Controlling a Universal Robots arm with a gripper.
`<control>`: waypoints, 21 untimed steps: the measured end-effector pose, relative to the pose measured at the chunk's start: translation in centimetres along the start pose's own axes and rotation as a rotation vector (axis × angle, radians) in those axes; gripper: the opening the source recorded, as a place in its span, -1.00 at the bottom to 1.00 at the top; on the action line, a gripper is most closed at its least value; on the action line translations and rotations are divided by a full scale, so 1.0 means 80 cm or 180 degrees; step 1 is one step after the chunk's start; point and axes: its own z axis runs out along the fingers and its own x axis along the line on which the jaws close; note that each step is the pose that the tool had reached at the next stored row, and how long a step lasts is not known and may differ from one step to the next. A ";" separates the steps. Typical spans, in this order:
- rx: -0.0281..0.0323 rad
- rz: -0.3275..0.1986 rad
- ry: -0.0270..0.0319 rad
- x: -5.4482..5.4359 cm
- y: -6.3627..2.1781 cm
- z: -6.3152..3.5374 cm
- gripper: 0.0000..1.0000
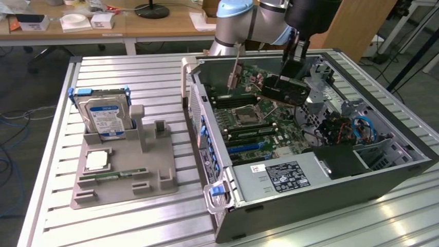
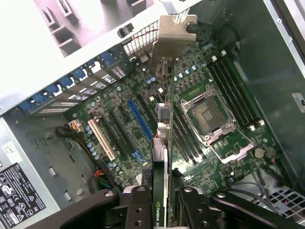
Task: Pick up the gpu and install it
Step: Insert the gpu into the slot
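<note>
The gpu (image 1: 285, 88) is a thin black card with a silver end bracket (image 1: 235, 74). It hangs in the air inside the open computer case (image 1: 309, 198), above the green motherboard (image 1: 264, 121). My gripper (image 1: 293, 69) is shut on its upper edge. In the wrist view the gpu (image 2: 160, 143) shows edge-on, running from between my fingers (image 2: 138, 205) out to its bracket (image 2: 174, 33). It hovers over the expansion slots, beside the blue slot (image 2: 140, 121), and is apart from the board.
A grey fixture (image 1: 123, 170) at the exterior view's left holds a silver hard drive (image 1: 103, 116), a processor chip (image 1: 96, 160) and a green memory stick (image 1: 110, 176). The power supply (image 1: 281, 175), drive cage cables (image 1: 357, 128) and the case walls surround the motherboard.
</note>
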 end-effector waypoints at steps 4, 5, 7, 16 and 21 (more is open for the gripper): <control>0.0001 -0.0107 0.0002 0.000 0.000 0.000 -0.47; 0.0001 -0.0133 0.0002 0.000 0.000 0.000 -0.47; 0.0001 -0.0181 0.0003 0.000 0.000 0.000 -0.47; 0.0003 -0.0376 0.0006 0.000 0.000 0.001 -0.47; 0.0003 -0.0415 0.0007 0.000 0.000 0.001 -0.47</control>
